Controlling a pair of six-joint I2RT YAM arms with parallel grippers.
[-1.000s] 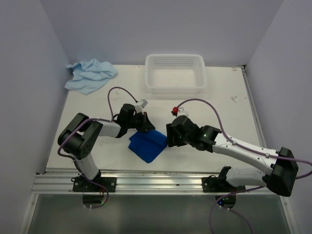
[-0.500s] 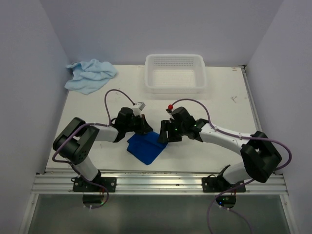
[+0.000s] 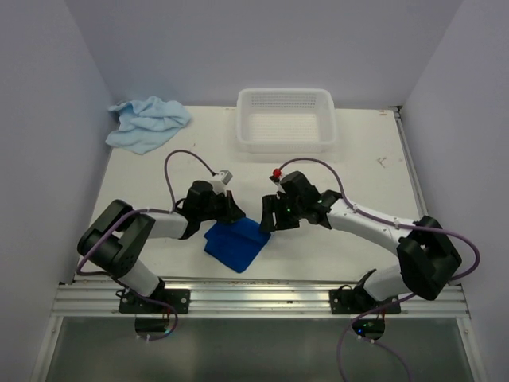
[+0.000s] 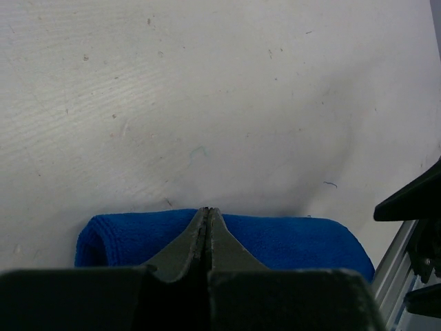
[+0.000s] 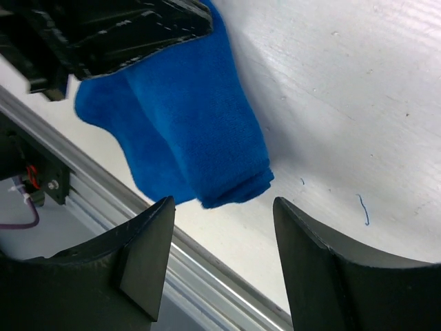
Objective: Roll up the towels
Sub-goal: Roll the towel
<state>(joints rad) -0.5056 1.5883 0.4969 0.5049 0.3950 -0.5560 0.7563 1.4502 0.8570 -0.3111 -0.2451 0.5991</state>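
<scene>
The dark blue towel (image 3: 235,243) lies folded into a thick pad near the table's front edge, between the two grippers. My left gripper (image 3: 233,213) is shut, with its tips resting on the towel's (image 4: 289,238) far fold and no cloth visible between them (image 4: 207,212). My right gripper (image 3: 267,223) is open at the towel's right end. In the right wrist view the layered end of the towel (image 5: 196,131) lies just beyond the gap between the fingers (image 5: 222,201). The pale blue towel (image 3: 148,123) lies crumpled at the far left corner.
A white perforated basket (image 3: 286,144) stands at the back middle. A metal rail (image 3: 254,297) runs along the table's near edge, close to the dark towel. Grey walls close in the left, right and back.
The right arm has folded in and brought its gripper to the towel's right end. The left gripper has drawn back to the left, and the dark towel has slid slightly left and nearer with it.
</scene>
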